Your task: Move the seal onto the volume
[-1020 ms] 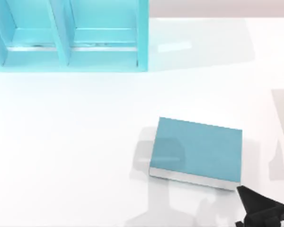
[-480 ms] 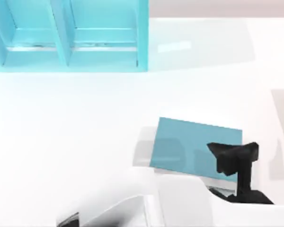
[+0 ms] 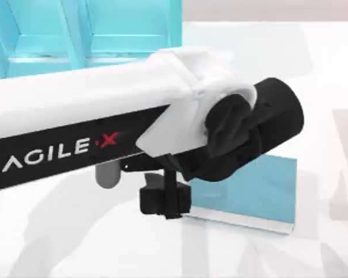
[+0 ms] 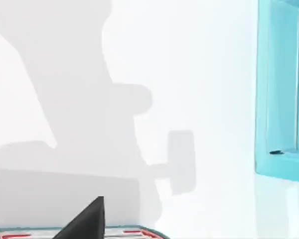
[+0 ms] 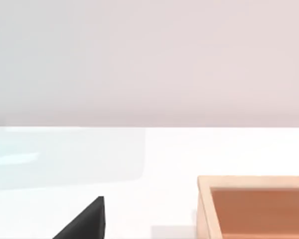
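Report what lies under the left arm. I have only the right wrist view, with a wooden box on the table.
Observer: In the top view the left arm reaches in from the table's left. Its black wrist is above the teal book and covers part of it.
Operator: Give me what stands behind that.
Observer: A teal shelf unit with open compartments stands at the top view's upper left.
Operator: Check the left wrist view too.
Observer: A white object with red marks lies at that picture's edge, right by the left gripper's fingertip.
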`<control>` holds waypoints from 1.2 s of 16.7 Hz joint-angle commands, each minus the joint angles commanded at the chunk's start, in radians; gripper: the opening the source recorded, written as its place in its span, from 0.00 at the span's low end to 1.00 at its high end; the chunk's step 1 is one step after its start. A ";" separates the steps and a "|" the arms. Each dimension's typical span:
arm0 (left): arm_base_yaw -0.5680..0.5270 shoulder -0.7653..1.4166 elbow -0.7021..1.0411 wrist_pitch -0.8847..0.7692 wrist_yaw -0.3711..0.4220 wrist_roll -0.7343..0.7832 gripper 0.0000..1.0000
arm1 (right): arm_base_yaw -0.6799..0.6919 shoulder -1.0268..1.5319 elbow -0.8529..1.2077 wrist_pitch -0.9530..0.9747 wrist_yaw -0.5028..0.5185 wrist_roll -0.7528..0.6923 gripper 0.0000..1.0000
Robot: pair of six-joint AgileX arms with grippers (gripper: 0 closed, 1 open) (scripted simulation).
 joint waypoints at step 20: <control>0.967 -1.687 -1.404 1.119 0.719 2.559 1.00 | 0.000 0.000 0.000 0.000 0.000 0.000 1.00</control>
